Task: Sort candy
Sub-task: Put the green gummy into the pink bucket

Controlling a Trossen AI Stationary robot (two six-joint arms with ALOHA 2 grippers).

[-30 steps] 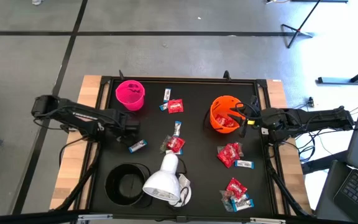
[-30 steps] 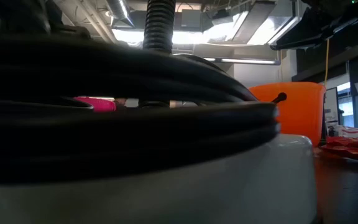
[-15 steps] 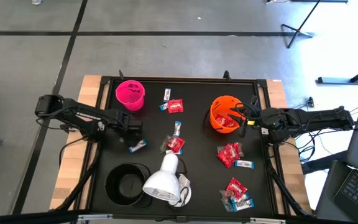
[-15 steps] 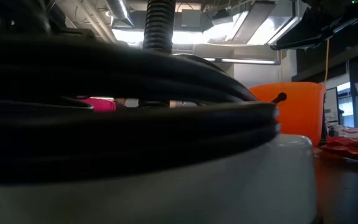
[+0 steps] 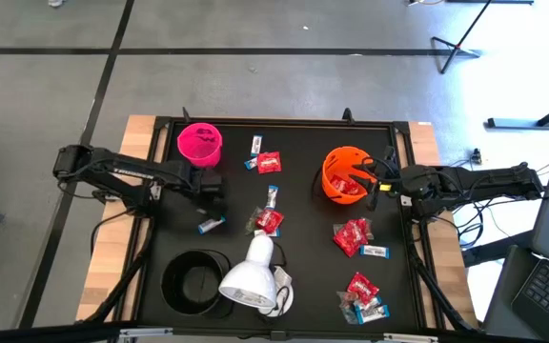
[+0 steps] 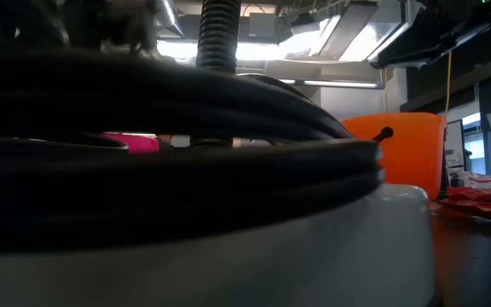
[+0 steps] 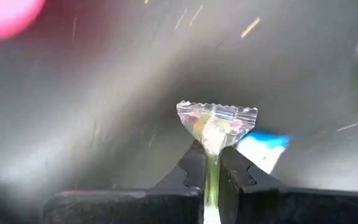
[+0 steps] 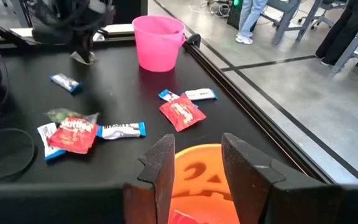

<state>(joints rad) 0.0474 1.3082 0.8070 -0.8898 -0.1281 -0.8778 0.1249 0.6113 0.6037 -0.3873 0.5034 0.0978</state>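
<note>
The left gripper [image 5: 213,193] sits over the left half of the black table [image 5: 298,286], just on the near side of the pink cup [image 5: 199,143]. Its jaws are clamped on a small clear-wrapped candy [image 7: 215,127], pinched by the twisted tail so the fanned wrapper stands up between the fingers. A white-and-blue bar [image 5: 212,224] lies on the mat just near of that gripper, untouched. The step in hand looks like the pick: a piece is secured and not yet delivered. The next move probably calls for a lift clear of the mat and a short carry to whichever cup takes this kind, most likely the pink cup beside it, then a release above its rim.

Toward the middle, a bar and a red packet [image 5: 269,163] lie at the far side, and another red packet [image 5: 269,221] with a bar rests by the white lamp head [image 5: 252,274]; a black cup [image 5: 196,281] stands at the near left.

On the right, the orange cup [image 5: 345,173] already holds red packets. The right gripper [image 8: 194,163] hovers at its right rim with jaws parted and nothing between them. More red packets [image 5: 353,235] and bars lie loose near of it, so much sorting remains.
</note>
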